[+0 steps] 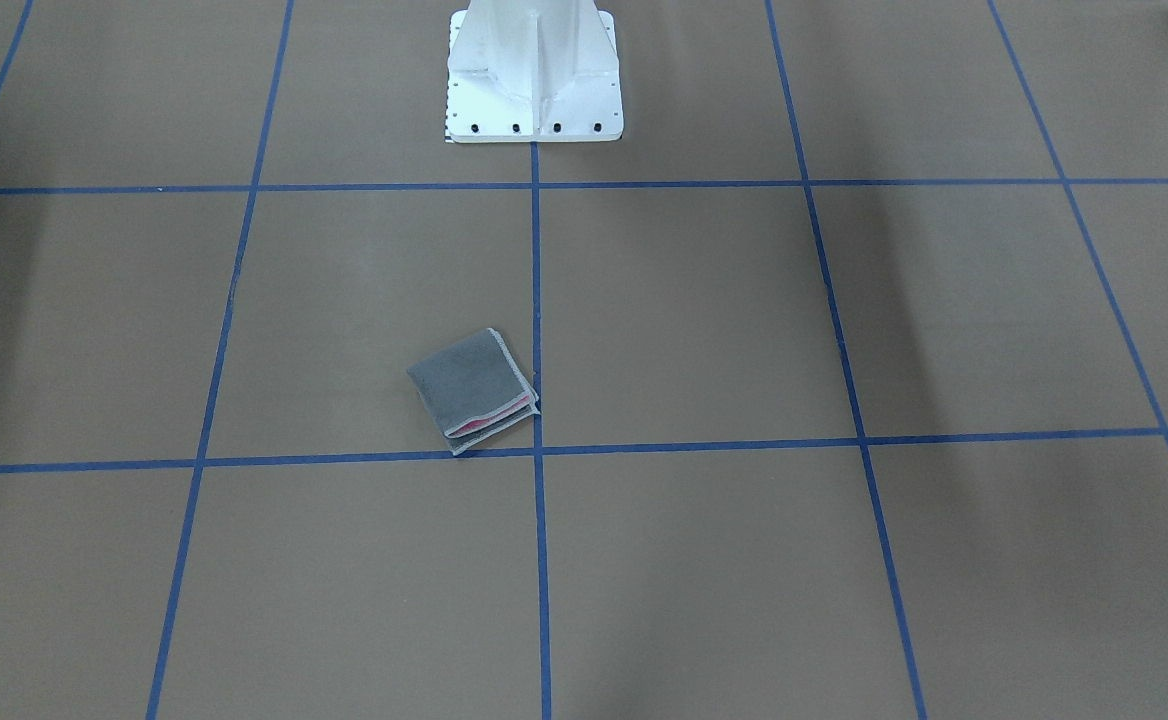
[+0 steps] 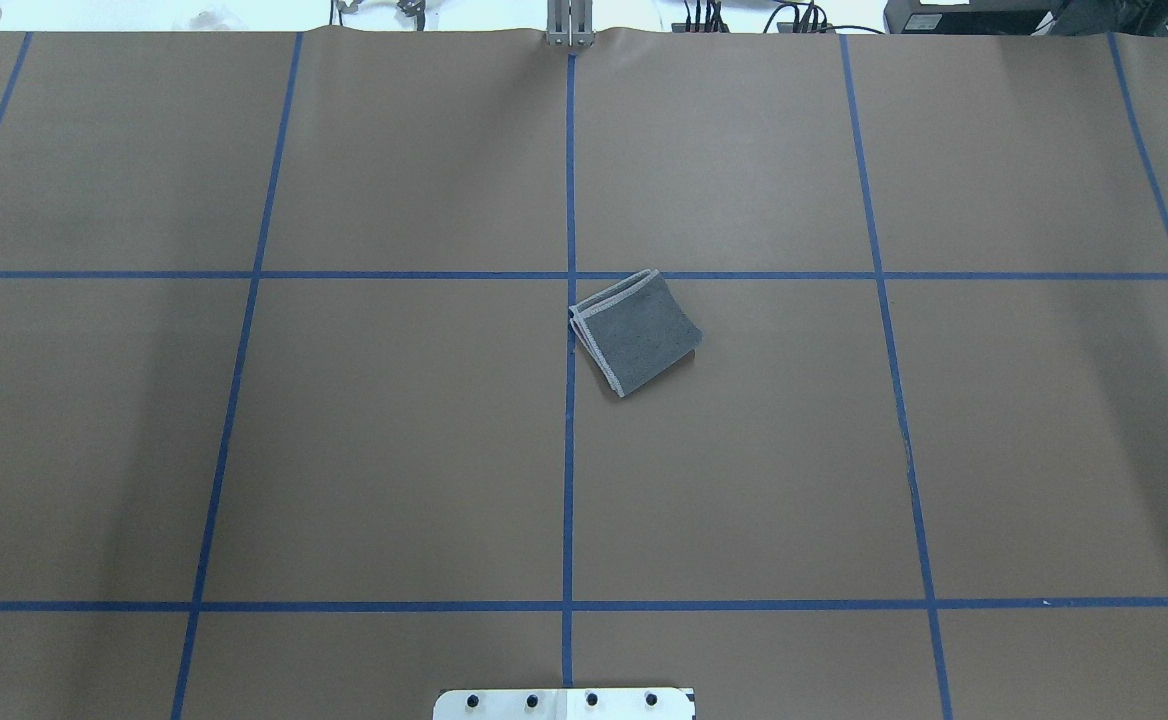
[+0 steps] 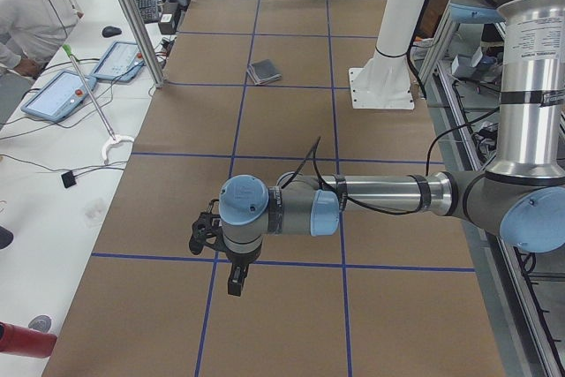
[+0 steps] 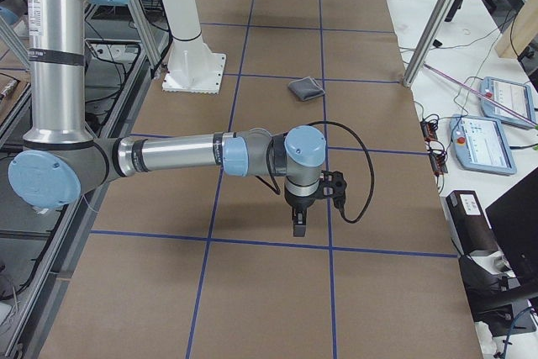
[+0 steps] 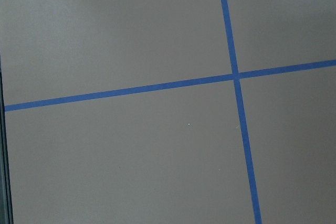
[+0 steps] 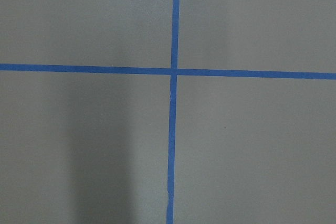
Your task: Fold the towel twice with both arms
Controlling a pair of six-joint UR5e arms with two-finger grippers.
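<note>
The folded small grey-and-pink terry towel lies at twelve o'clock from the white bolted pedestal. How wide the left claw and right claw stand cannot be told.

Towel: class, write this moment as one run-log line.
towel: folded small, grey up | left arm: away | right arm: away | task: folds look done

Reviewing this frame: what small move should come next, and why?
Probably none: just stop here. The towel lies in a compact grey stack with pink showing between its layers, so it looks folded twice. The left gripper and right gripper hang far from it.
</note>
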